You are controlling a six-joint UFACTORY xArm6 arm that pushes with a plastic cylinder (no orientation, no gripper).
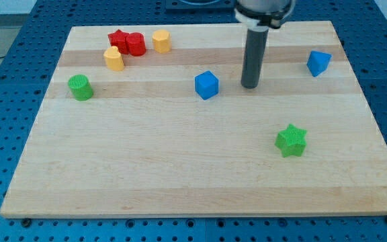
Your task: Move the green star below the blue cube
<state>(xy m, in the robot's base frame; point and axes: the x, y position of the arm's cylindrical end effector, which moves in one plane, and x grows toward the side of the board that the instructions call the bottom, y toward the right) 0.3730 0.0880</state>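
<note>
The green star [291, 140] lies on the wooden board at the view's lower right. The blue cube [206, 85] sits near the board's middle, up and to the left of the star. My tip [250, 86] rests on the board just to the right of the blue cube, with a gap between them, and well above and left of the green star. It touches no block.
A blue triangular block [318, 63] lies at the right. A green cylinder [80, 87] sits at the left. At the top left cluster a red star [118, 39], a red cylinder [136, 44], a yellow hexagonal block [161, 41] and a yellow block [114, 58]. The board's edge [193, 214] runs along the bottom.
</note>
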